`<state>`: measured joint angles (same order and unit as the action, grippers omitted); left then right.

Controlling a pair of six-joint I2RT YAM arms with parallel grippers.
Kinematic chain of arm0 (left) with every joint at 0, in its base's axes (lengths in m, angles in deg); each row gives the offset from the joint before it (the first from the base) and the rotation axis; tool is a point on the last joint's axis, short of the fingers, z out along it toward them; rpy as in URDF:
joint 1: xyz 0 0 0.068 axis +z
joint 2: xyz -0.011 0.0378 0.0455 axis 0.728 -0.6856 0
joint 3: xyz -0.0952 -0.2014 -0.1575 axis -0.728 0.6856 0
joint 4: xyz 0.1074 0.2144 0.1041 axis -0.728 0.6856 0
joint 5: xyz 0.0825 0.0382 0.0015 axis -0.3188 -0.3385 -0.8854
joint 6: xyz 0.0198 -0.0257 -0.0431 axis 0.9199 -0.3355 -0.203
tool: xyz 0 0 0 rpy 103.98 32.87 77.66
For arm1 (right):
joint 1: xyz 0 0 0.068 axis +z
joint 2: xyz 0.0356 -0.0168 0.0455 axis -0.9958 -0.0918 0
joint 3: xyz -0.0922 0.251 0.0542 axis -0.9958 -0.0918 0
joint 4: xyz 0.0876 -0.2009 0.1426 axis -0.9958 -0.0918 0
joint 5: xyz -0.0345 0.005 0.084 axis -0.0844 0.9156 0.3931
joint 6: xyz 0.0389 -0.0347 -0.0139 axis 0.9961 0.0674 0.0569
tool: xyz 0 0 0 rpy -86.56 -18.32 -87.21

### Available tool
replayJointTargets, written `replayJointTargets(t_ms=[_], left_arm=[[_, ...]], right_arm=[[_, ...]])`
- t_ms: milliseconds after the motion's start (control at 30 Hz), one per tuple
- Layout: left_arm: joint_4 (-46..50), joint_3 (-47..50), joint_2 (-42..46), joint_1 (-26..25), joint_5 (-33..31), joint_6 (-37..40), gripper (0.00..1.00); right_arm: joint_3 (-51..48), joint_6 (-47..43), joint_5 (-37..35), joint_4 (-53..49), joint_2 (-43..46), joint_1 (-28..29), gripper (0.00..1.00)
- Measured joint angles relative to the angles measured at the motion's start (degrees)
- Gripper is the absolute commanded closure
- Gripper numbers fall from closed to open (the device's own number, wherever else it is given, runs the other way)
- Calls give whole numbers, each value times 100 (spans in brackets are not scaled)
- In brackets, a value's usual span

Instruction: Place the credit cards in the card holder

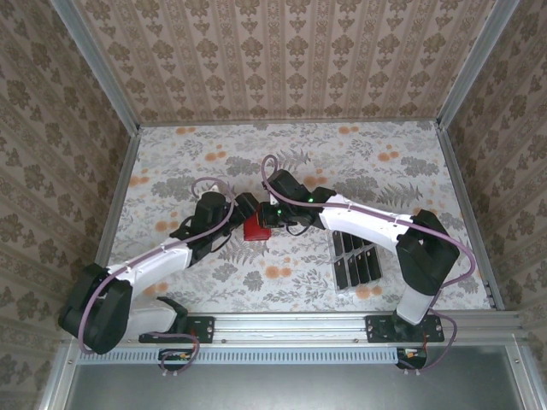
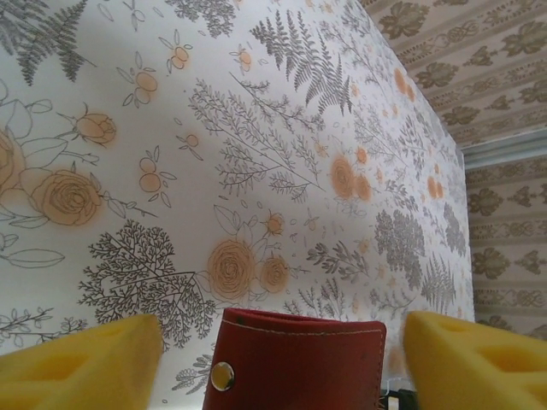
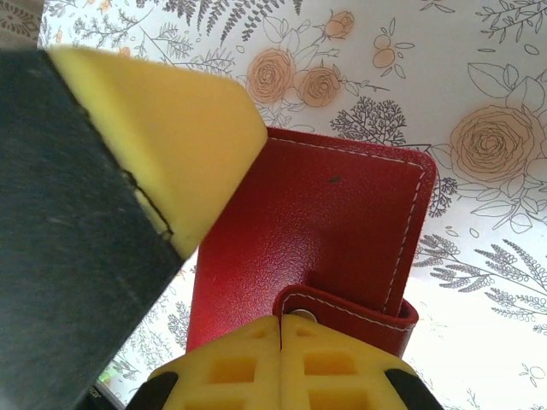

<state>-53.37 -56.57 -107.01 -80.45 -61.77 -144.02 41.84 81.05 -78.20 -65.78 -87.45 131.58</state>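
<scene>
I have the left gripper [image 2: 279, 357] spread wide, a yellow pad on either side of the red card holder [image 2: 301, 369], which is held up above the flowered table [image 2: 256, 128]. My right gripper [image 3: 280, 333] has its pads pressed together at the holder's snap flap [image 3: 363, 312]; I cannot tell whether they pinch it. The black credit cards [image 1: 357, 256] stand in the clear tray [image 1: 352, 290], well apart.
</scene>
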Motion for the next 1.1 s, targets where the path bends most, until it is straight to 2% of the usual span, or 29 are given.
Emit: replayJointTargets(t_ms=[100, 200, 267, 867, 1000, 1033, 1100], left_arm=[[-149, 74, 0, -35, -22, -66, 56], [-271, 109, 0, -63, -68, -63, 87], [-323, 125, 0, -74, -76, -66, 100], [-632, 367, 168, -142, -175, 160, 100], [-684, 372, 168, -144, -173, 216, 100], [-713, 372, 168, -144, -173, 221, 100], [-763, 372, 168, -149, -173, 236, 100]], right_arm=[[0, 22, 0, 13, 9, 0, 100], [-9, 37, -4, 15, 33, 0, 100], [-39, 44, -11, 20, 59, -13, 100], [-1043, 238, -179, 282, 444, -496, 100], [-1045, 317, -136, 372, 507, -496, 65], [-1047, 334, -127, 407, 525, -496, 61], [-1049, 402, -103, 474, 551, -496, 59]])
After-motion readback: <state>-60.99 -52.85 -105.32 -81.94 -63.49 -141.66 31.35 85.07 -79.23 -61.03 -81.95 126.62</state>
